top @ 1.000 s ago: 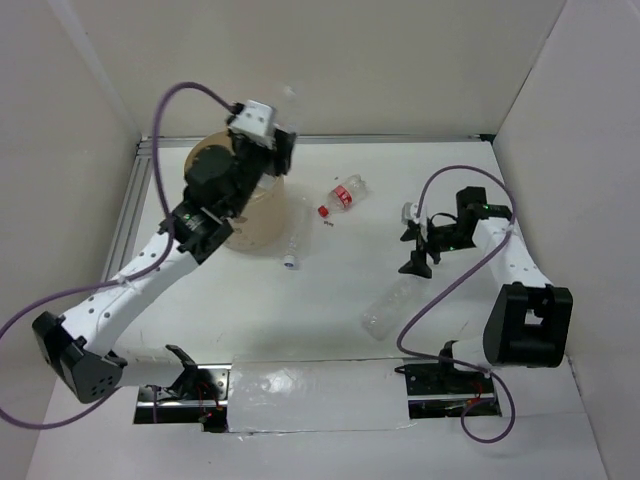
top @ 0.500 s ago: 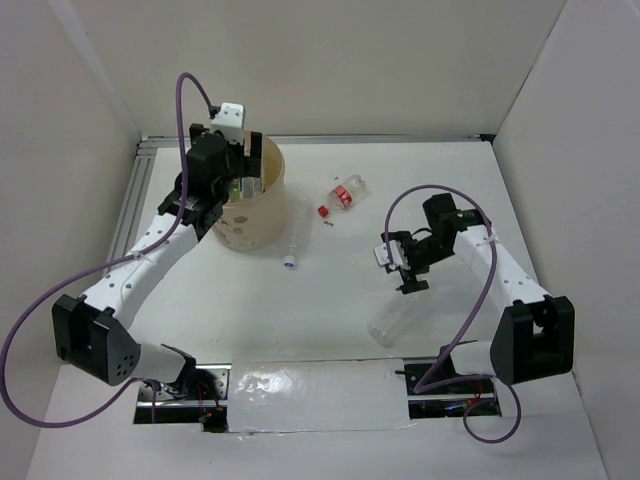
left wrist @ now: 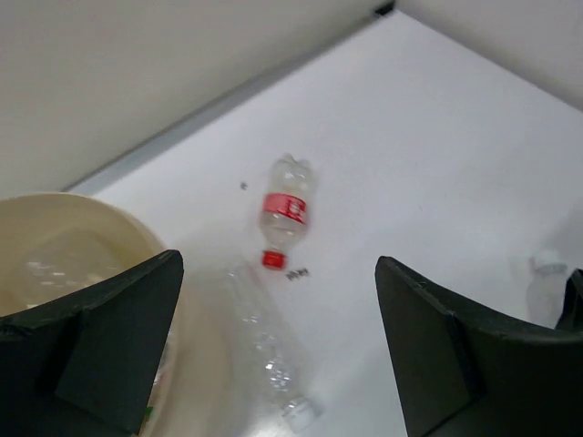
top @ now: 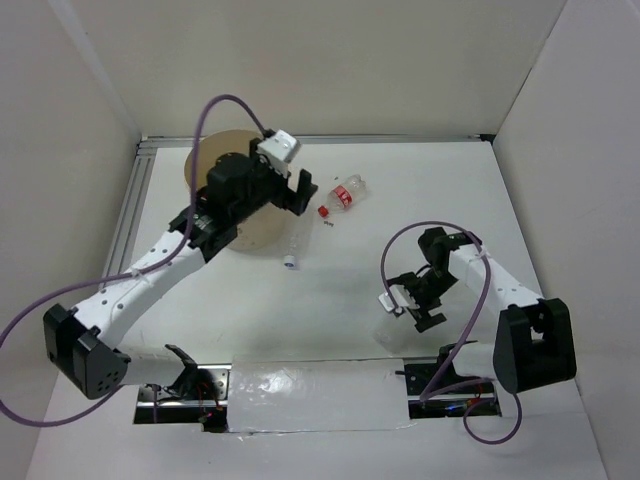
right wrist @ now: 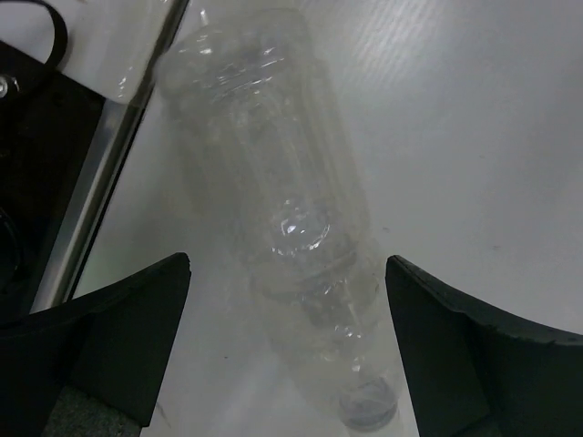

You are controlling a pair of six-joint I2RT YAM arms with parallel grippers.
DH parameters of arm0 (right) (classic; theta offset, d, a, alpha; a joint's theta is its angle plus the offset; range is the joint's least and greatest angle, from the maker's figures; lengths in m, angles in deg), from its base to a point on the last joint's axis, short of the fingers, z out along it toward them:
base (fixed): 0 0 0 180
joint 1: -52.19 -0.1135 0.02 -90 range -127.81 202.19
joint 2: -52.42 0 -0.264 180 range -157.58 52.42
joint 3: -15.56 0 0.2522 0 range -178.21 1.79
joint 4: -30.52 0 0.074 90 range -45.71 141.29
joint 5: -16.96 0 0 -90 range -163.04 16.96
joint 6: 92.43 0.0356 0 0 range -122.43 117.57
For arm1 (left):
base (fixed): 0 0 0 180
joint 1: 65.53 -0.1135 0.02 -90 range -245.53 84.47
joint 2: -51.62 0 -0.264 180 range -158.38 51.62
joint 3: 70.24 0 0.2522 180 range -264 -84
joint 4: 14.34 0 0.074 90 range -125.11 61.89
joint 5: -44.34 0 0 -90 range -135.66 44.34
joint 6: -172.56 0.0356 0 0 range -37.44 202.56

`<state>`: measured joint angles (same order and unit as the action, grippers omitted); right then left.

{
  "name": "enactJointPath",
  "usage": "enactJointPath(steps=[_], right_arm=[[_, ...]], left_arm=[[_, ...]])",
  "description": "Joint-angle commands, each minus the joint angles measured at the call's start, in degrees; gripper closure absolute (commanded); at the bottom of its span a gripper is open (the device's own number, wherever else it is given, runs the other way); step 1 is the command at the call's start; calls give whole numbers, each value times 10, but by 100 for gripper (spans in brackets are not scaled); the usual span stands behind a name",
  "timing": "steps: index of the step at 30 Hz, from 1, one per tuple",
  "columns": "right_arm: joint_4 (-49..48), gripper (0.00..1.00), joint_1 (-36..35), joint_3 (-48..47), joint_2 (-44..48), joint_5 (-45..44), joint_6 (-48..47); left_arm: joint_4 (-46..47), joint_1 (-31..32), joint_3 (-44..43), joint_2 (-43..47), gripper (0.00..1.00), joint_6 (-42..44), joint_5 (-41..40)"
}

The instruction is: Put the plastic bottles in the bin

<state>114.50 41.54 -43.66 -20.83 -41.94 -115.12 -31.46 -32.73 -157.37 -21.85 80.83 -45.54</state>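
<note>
At the upper left of the top view, the left gripper (top: 298,192) hangs just past the right-hand rim of the bin (top: 203,160). Its two dark fingers (left wrist: 109,346) are spread wide with nothing between them. In its wrist view the bin's pale wall fills the lower left corner, with faint glints of clear plastic inside. On the white table (top: 330,290) just right of the bin lies a clear bottle with a pale cap (top: 294,240), touching or nearly touching the bin's side. A little further right, toward the upper middle, lies the red-labelled bottle (top: 347,193), with its red cap pointing toward the bin. At the lower right of the top view, the right gripper (top: 415,305) is low over a third, label-free clear bottle (right wrist: 282,218) that lies flat on the table. This gripper is also spread wide, one finger on each side of the bottle, and bare table shows between at least the left finger and the plastic, so it grips nothing.
</note>
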Motion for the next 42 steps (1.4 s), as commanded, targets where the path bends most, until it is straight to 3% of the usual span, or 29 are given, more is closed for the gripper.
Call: enactJointPath(steps=[1,4,7,8,12,14,15,17,22,25,30,31,36,39,42], right_arm=[[-42,6,-11,47,19,-44,-60],[-146,9,-26,95,25,-55,-11],[-204,22,-31,95,18,-46,50],[-211,32,-31,89,18,-35,74],[-184,56,12,21,29,33,104],[-184,60,38,-61,29,80,151],[-207,62,38,-121,22,125,224],[-268,62,43,-173,12,164,328],[-570,63,7,-271,-50,217,658],[-671,61,-44,-351,-124,241,734],[-736,58,-165,-558,-255,224,793],[-742,58,-191,-629,-326,217,805],[-701,57,-245,-871,-455,212,861],[-703,54,-271,-926,-510,218,902],[-733,46,-281,-896,-523,223,928]], left_arm=[[8,44,35,-33,1,-13,28],[21,73,60,-38,1,-26,1],[21,104,99,-38,1,-42,-49],[21,110,114,-29,1,-51,-70],[48,134,224,39,1,-107,-112],[55,140,293,93,1,-147,-117],[55,147,315,111,1,-176,-122],[48,155,373,147,1,-208,-136],[48,194,467,252,1,-293,-146],[35,213,496,266,1,-315,-165],[21,250,503,264,1,-331,-214],[13,269,498,253,1,-337,-232],[8,294,493,229,1,-352,-257],[8,308,493,223,1,-357,-269],[13,308,493,223,1,-351,-275]])
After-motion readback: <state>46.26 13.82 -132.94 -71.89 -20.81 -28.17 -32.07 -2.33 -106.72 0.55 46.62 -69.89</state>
